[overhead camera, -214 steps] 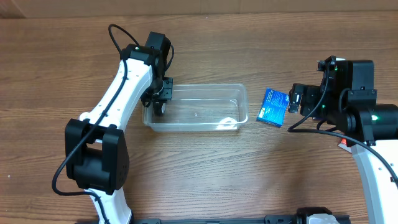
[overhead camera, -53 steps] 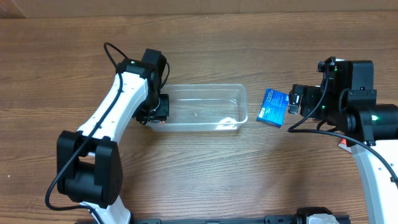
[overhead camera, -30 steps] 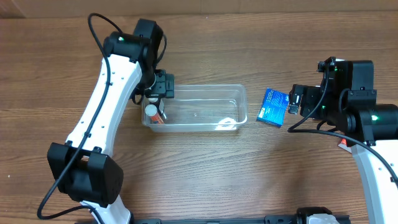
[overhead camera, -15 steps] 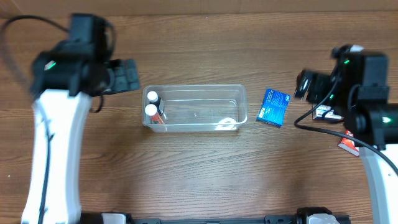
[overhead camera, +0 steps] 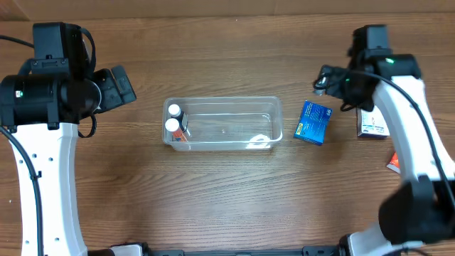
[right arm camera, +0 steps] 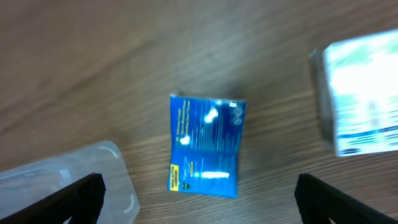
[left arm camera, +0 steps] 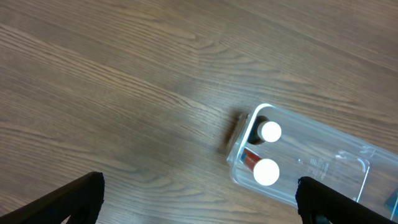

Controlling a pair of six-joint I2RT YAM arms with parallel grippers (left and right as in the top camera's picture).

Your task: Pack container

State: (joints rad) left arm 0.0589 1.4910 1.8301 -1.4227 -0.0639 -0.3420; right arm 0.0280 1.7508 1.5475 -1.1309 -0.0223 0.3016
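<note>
I see the container lying lengthwise in the middle of the table, well apart from both arms. It is a clear, shallow tub, and through the left wrist camera I can see its left end most sharply. Two small bottles stand in that end, caps up and just beside each other. One white cap sits nearer the far wall and the other nearer the front wall. The front bottle shows a red label below its cap, and the far one looks dark. The rest of the tub holds nothing that I can make out.

A blue packet lies flat on the wood just off the tub's right end, not touching it. Further right is a white box, and a small red item sits at the frame edge.

My left gripper hangs off to the left of the tub with its fingertips spread wide, holding nothing and touching nothing. My right gripper hovers above the blue packet. Its fingertips are also spread wide, and it holds nothing.
</note>
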